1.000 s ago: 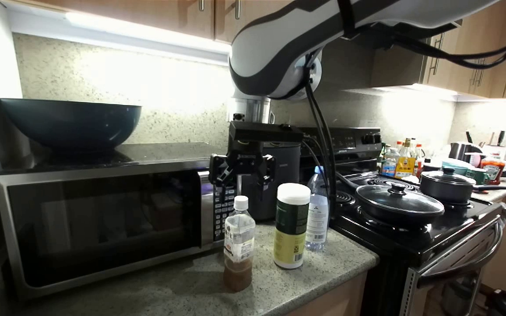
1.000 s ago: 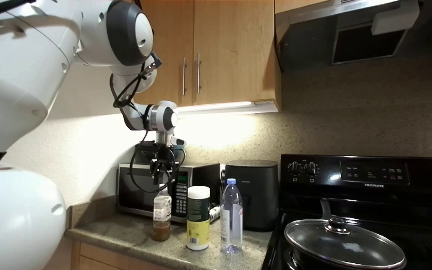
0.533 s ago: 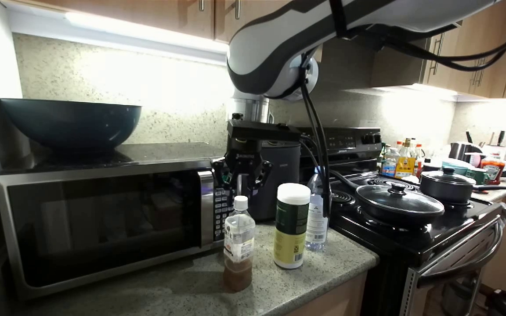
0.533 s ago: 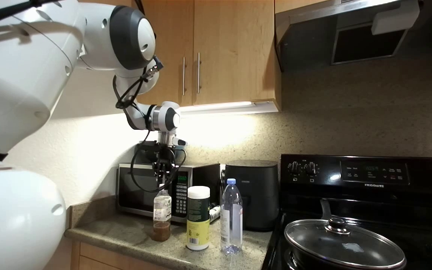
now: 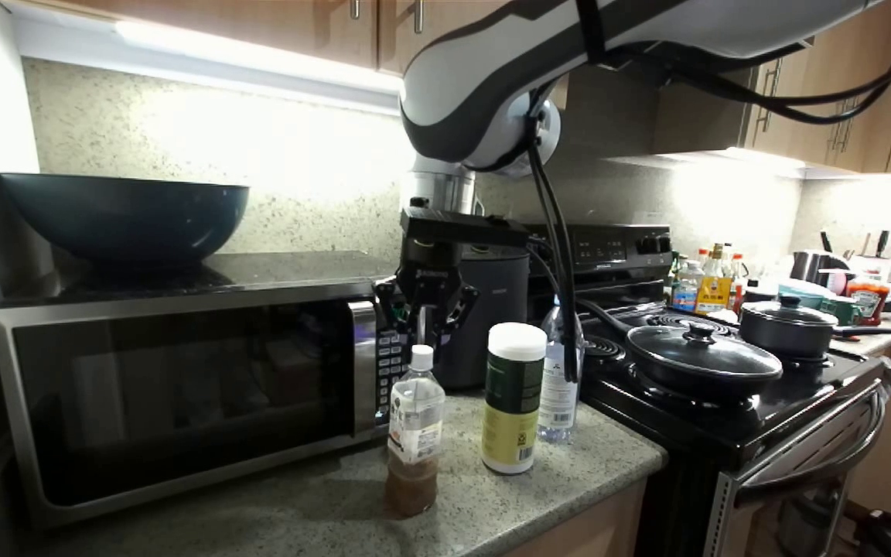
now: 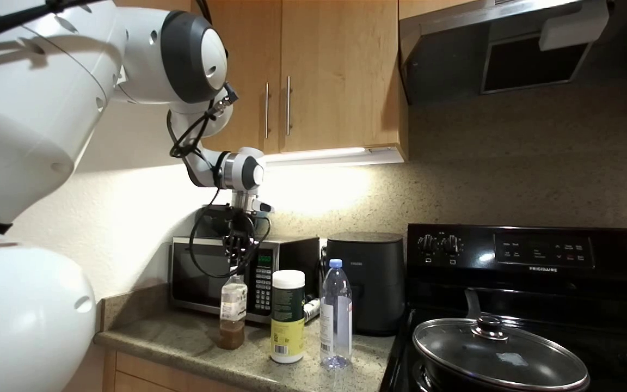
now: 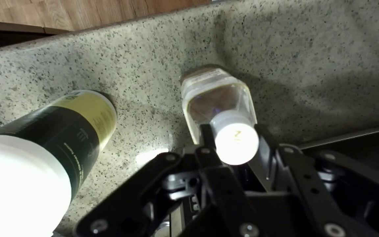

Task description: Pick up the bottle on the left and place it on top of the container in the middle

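Grips w/ blk. gripper [image 7: 235,135] white cap [image 7: 237,143] of clear plastic bottle [image 5: 416,422] w/ brown liquid [image 5: 412,483], left of white-lidded green-yellow cylindrical container [image 5: 513,387] in both ext. views.

A second ago my end effector [image 7: 235,131] gapes wide; now its fingers [image 7: 208,144] are in, drawn tight on either side of the white cap [image 7: 237,143]. And there, the bottle [image 5: 415,422] gives! In both exterior views it shifts a touch to the left, its lower end swinging farther than the cap. My arm [image 6: 185,57] shows slightly farther right, too, in an exterior view.
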Controlling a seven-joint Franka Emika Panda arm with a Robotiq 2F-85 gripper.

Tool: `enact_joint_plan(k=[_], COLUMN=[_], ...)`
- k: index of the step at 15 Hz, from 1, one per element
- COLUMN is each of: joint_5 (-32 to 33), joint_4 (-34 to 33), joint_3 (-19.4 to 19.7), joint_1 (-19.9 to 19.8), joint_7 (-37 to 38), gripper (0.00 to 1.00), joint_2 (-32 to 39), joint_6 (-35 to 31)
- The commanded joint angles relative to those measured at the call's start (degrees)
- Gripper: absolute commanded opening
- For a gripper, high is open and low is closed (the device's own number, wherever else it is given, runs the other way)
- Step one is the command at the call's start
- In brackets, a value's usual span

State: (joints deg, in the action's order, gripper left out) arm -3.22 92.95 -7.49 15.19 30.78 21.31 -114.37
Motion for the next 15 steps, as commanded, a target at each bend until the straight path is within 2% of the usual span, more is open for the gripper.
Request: enact_joint_plan(k=[1, 7, 15], joint_5=[-2.25, -1.36, 6.57], joint_4=[-0.17, 3.79, 8.26], joint_3=[-0.15, -0.87, -1.66], joint_1=[-0.04, 0.76, 0.19], joint_7=[-0.52, 0.97, 9.00], gripper=[0.09, 0.09, 0.09], joint_2=[-1.38, -10.17, -24.21], joint_6=[1.63, 1.39, 1.35])
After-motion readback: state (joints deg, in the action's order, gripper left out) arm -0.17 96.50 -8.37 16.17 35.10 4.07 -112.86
